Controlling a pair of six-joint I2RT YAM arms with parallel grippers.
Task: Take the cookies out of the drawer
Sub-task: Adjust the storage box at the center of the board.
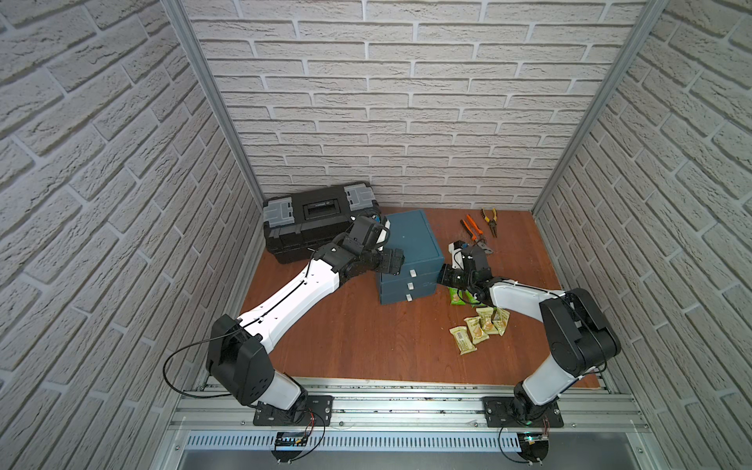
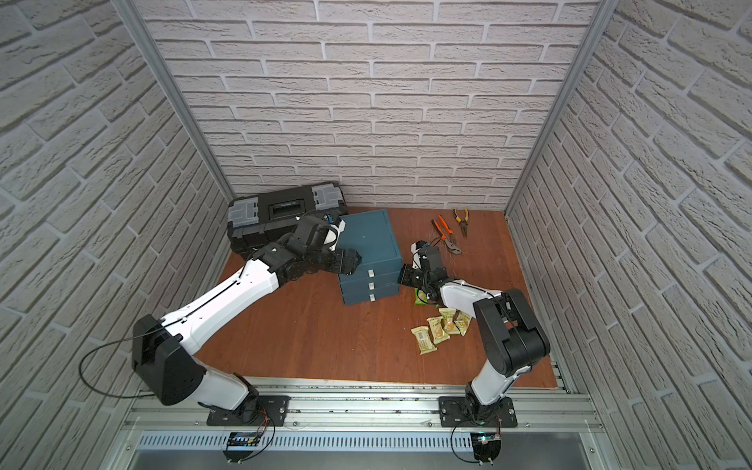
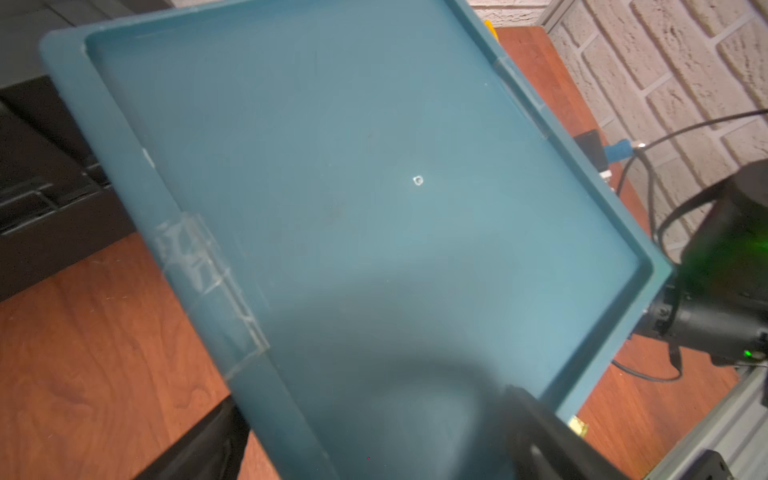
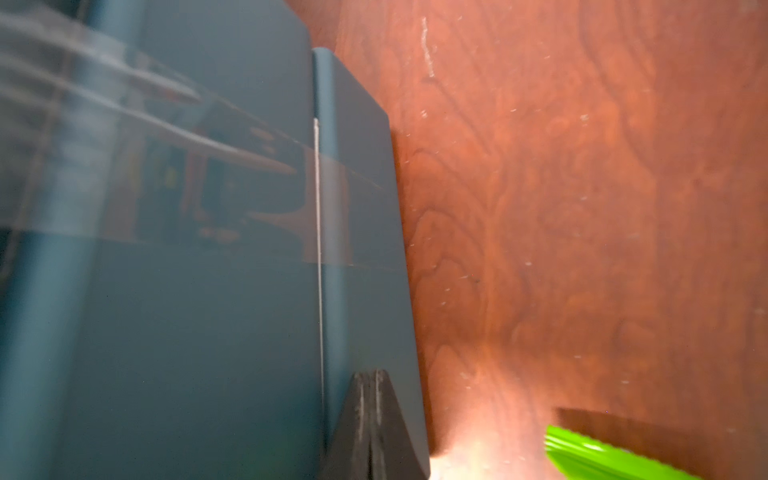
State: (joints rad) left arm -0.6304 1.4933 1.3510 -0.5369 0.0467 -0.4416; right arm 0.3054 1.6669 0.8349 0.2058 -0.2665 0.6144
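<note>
A blue cabinet (image 1: 411, 238) (image 2: 366, 236) with three white-handled drawers stands mid-table; every drawer (image 1: 423, 275) looks pushed in, so whatever lies inside is hidden. Several pale yellow-green cookies (image 1: 482, 327) (image 2: 439, 329) lie loose on the wood to its right, and bright green ones (image 1: 457, 296) (image 4: 602, 457) are partly under my right arm. My left gripper (image 1: 392, 260) (image 3: 370, 399) is open over the cabinet's top (image 3: 374, 187), one finger on the top and one past its edge. My right gripper (image 1: 441, 276) (image 4: 368, 374) is shut and empty, its tips at the cabinet's right side (image 4: 208, 332).
A black toolbox (image 1: 317, 219) sits behind the cabinet on the left. Orange-handled pliers (image 1: 472, 230) and yellow-handled pliers (image 1: 490, 219) lie at the back right. Brick-pattern walls close three sides, and an aluminium rail (image 1: 407, 403) runs along the front.
</note>
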